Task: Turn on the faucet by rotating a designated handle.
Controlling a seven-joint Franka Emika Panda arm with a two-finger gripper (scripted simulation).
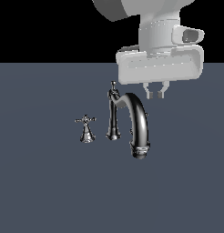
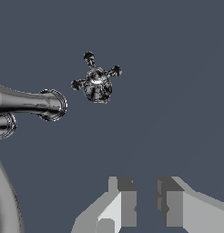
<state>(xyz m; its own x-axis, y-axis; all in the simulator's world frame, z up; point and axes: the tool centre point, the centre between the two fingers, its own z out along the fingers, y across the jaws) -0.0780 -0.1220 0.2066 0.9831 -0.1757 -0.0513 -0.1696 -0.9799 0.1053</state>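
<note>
The chrome faucet stands on the grey floor: an arched gooseneck spout (image 1: 139,123), a slender column with finial (image 1: 113,113) and a small cross-shaped handle (image 1: 86,128) at the exterior view's left. My gripper (image 1: 154,94) hangs behind and above the spout, at the exterior view's right, open and empty, well apart from the handle. In the wrist view the cross handle (image 2: 96,82) shows from above, the column (image 2: 32,102) lies beside it, and my fingers (image 2: 125,200) stand parted with nothing between them.
A flat dark grey surface (image 1: 41,191) spreads all around the faucet. The arm's white wrist housing (image 1: 159,63) hangs above the spout.
</note>
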